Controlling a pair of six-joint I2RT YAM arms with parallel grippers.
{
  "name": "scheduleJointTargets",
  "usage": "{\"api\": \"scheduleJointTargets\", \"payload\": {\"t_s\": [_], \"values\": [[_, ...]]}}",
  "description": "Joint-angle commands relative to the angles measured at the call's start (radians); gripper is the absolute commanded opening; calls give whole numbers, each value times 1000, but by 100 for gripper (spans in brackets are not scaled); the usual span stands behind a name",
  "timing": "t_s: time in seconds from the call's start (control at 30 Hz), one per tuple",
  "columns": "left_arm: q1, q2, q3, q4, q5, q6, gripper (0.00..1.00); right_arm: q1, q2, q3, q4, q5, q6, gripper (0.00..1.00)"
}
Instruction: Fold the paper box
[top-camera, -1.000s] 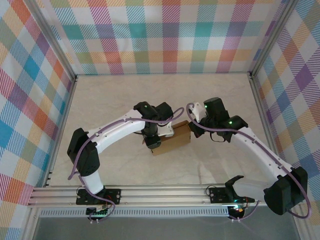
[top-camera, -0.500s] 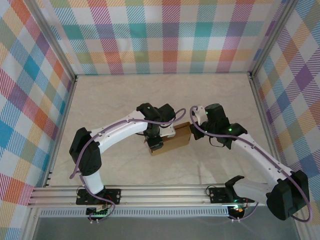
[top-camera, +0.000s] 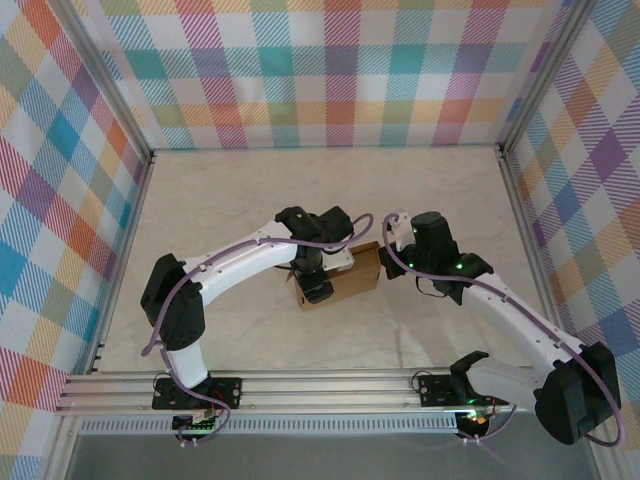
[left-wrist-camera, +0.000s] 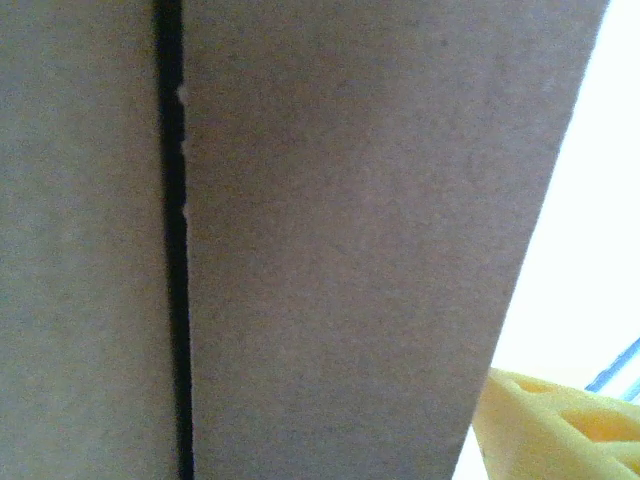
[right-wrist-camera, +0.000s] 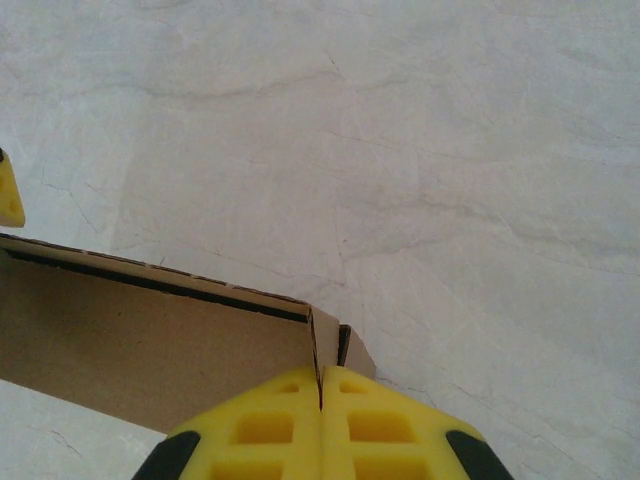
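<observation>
Top external: left arm (top-camera: 235, 262), right arm (top-camera: 510, 310) curl toward paper box (top-camera: 356, 280).

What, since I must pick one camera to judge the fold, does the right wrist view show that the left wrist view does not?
Right wrist view: the pale marbled table, the paper box with one long edge and a corner in sight, and the right end effector, its fingers closed together at that corner. Left wrist view: a very close, flat cardboard face split by a dark vertical seam, plus one yellow fingertip at the lower right. Both: the box's brown cardboard and yellow finger material.
</observation>
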Motion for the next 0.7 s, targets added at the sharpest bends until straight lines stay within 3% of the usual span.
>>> {"api": "scheduleJointTargets", "payload": {"t_s": [0.0, 0.07, 0.23, 0.67], "values": [[-21, -39, 29, 11, -3, -14, 91, 11, -8, -36, -36, 10, -9, 0], [-23, -61, 25, 37, -23, -32, 100, 14, -13, -43, -29, 14, -13, 0], [-37, -116, 26, 84, -62, -77, 100, 23, -24, -43, -26, 25, -22, 0], [-41, -322, -87, 159, -97, -350, 97, 44, -20, -24, -52, 43, -15, 0]]}}
